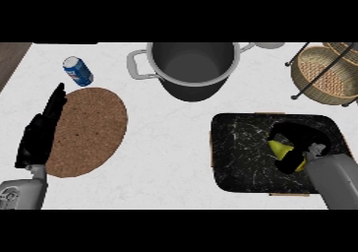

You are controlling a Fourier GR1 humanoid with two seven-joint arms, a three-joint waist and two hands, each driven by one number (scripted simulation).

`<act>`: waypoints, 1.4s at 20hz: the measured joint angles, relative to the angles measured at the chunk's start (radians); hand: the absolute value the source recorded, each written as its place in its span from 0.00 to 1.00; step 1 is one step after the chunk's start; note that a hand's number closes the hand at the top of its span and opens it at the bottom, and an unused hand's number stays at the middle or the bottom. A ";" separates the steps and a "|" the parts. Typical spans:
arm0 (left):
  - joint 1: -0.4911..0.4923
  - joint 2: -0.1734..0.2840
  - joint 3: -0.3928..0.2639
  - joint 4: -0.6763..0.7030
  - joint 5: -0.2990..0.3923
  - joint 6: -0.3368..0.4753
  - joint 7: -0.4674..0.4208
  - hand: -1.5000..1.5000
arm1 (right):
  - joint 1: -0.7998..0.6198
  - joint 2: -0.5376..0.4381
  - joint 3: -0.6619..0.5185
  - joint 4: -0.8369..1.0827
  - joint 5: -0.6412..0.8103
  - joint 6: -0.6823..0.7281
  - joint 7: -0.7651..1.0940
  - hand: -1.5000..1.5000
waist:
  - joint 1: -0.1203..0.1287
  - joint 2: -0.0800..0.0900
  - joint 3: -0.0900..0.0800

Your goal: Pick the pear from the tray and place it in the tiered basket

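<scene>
The right hand [294,147] curls round the small yellow pear [281,148] on the black marbled tray [244,157]; likely light, firm, smooth-skinned, best held about its belly; the left hand [41,133] rests open.

right hand [294,147] — curled round pear [281,149] | over tray [240,147] | left hand [43,133] — flat

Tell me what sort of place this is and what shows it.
Most likely a kitchen counter: a white marbled countertop carries a large grey stockpot with side handles, a round cork mat, and a wicker tiered basket at the far right.
</scene>
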 measured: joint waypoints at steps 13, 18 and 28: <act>-0.021 -0.013 0.004 0.042 -0.002 -0.007 -0.028 0.50 | -0.182 0.327 -0.010 0.018 0.127 -0.474 0.116 1.00 | 0.021 0.014 0.013; -0.031 -0.001 0.018 0.050 0.001 -0.009 -0.025 0.50 | -0.257 0.363 -0.049 -0.058 0.173 -0.686 0.126 1.00 | 0.011 0.011 0.014; -0.021 -0.009 0.020 0.028 -0.005 -0.006 -0.006 0.50 | -0.425 0.237 -0.154 -0.204 0.276 -0.762 0.181 1.00 | 0.002 0.008 0.013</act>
